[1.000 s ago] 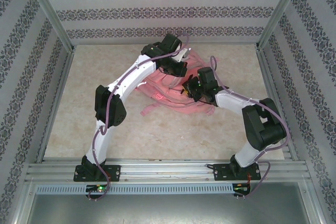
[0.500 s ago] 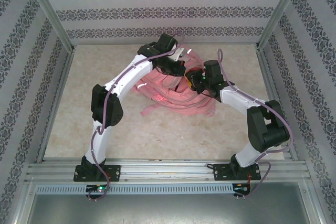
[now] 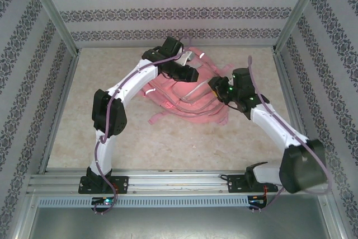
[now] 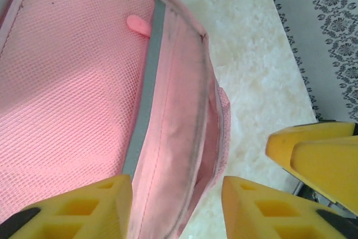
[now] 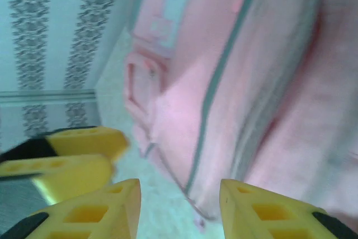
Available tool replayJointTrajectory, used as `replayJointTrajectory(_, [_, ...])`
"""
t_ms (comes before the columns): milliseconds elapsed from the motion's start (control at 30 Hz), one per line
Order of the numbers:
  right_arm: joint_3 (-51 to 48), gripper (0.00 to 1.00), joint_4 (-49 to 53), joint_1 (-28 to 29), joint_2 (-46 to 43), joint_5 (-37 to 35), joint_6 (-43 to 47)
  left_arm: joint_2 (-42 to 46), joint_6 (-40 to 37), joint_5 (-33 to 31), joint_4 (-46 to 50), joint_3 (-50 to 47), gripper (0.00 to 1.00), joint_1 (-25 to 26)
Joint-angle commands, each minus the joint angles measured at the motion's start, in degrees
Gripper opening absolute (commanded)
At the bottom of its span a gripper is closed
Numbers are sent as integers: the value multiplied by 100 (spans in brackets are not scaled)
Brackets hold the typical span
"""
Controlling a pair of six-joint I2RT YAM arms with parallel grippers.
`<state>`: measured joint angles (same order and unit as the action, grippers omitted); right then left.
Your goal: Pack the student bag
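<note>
Toward the back of the desk [image 3: 84,116] the bag [image 3: 187,104] lay flat. My left pincer [image 4: 176,191] stood part open over a pocket rim [image 4: 196,132], the right pincer [image 5: 179,200] part open beside the bag's right side, both empty. I judged we were opening it; next came a firm pinch on that rim.

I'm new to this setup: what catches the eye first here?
A big pink backpack lies at the middle of the table. The left arm and right arm bend over it from either side, yellow jaws apart.
</note>
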<state>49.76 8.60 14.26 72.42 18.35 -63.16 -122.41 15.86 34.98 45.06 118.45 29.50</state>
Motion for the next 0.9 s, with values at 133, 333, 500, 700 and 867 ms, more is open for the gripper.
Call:
replayJointTrajectory(133, [-716,43,2130,-335,-1142,-872,1634,28,-1583,-1102,1334,442,50,-100])
replayJointTrajectory(333, [-809,43,1500,-368,-817,155,2036,-913,-1770,-1517,1709,1012,54,-124])
replayJointTrajectory(500, [-795,28,942,-402,-57,134,2080,-1391,-1655,-2319,1503,1090,53,-127])
replayJointTrajectory(700, [-613,23,218,-432,1115,453,2390,-1274,-1555,-2422,1529,270,53,-145])
replayJointTrajectory(867, [-308,21,86,-495,1760,466,2731,-331,-1207,-2082,1067,-1574,53,-146])
